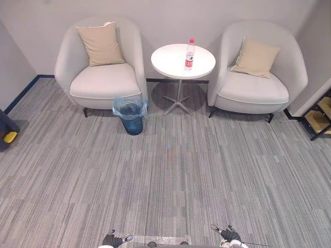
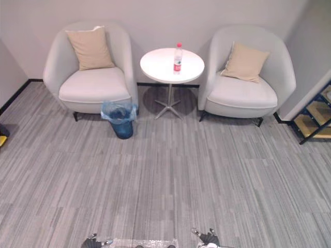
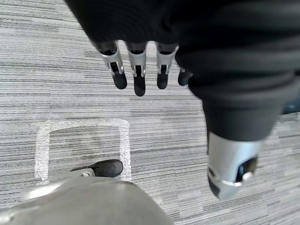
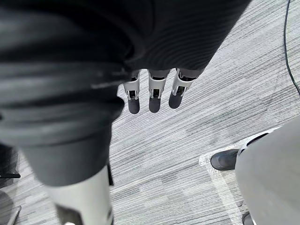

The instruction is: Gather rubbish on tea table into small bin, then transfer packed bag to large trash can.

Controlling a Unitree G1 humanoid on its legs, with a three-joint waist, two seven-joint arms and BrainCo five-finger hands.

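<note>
A clear plastic bottle (image 1: 190, 54) with a red cap and red label stands upright on the round white tea table (image 1: 170, 61) between two armchairs. A small blue bin (image 1: 130, 115) lined with a translucent blue bag sits on the carpet to the table's left, beside the left chair. My left hand (image 1: 115, 238) and right hand (image 1: 229, 235) hang low at the near edge, far from the table. In the wrist views the left hand's fingers (image 3: 139, 70) and the right hand's fingers (image 4: 153, 91) hang straight over the carpet, holding nothing.
Two pale armchairs (image 1: 103, 77) (image 1: 256, 85), each with a beige cushion, flank the table against the wall. A dark shelf frame (image 1: 319, 116) stands at the right edge. A dark and yellow object (image 1: 8, 133) sits at the left edge. Taped square (image 3: 82, 147) marks the carpet by me.
</note>
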